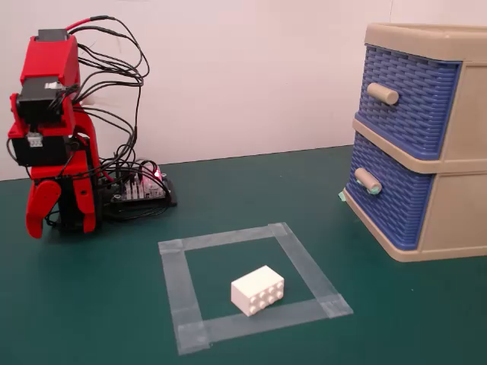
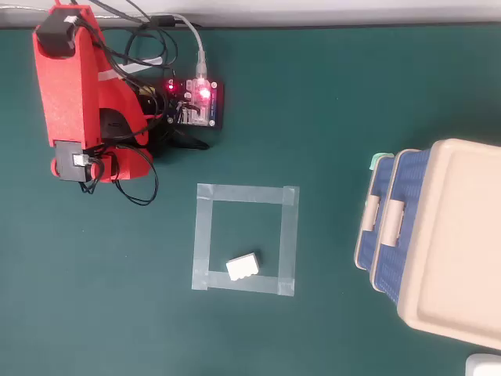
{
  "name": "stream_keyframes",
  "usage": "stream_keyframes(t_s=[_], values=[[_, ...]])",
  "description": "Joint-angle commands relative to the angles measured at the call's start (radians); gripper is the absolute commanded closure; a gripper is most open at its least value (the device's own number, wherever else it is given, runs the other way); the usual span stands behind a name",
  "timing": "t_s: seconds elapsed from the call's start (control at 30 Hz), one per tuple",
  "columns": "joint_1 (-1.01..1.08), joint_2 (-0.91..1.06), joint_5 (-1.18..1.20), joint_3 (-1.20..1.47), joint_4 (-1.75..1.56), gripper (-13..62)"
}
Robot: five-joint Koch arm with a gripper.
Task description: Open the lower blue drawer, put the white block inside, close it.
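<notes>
The white block (image 1: pixel 257 290) (image 2: pixel 243 267) lies studs sideways on the green mat, inside a square of clear tape (image 1: pixel 228 239) (image 2: pixel 246 192), near the square's front edge. The lower blue drawer (image 1: pixel 396 201) (image 2: pixel 362 235) sits shut in the beige cabinet (image 1: pixel 456 220) at the right; its beige knob (image 1: pixel 368 181) has a bit of teal under one end. My red arm is folded at the far left, well away from both. My gripper (image 1: pixel 62 226) (image 2: pixel 86 168) hangs down by the arm's base and holds nothing. Dark parts behind the jaws hide how far apart they stand.
The upper blue drawer (image 1: pixel 411 99) with a plain beige knob is shut above the lower one. A lit controller board (image 1: pixel 137 190) (image 2: pixel 196 102) with cables sits beside the arm's base. A white object (image 2: pixel 485 364) shows at the overhead view's bottom right corner.
</notes>
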Motion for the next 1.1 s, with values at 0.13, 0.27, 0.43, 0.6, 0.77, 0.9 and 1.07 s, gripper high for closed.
stream_keyframes(t_s=[0.13, 0.27, 0.43, 0.6, 0.77, 0.9, 1.07], values=[[0.014, 0.041, 0.015, -0.003, 0.155, 15.1], [0.015, 0.040, 0.018, -0.005, 0.155, 15.2], [0.009, 0.043, 0.029, -0.150, 0.155, 15.5], [-0.120, 0.015, 0.255, -0.543, 0.156, 15.7], [-0.655, -0.098, 0.795, -0.650, 0.052, 15.7], [-1.025, -0.133, 1.154, -0.534, -0.296, 15.8], [-1.216, -0.186, 1.299, -0.161, -1.015, 15.9]])
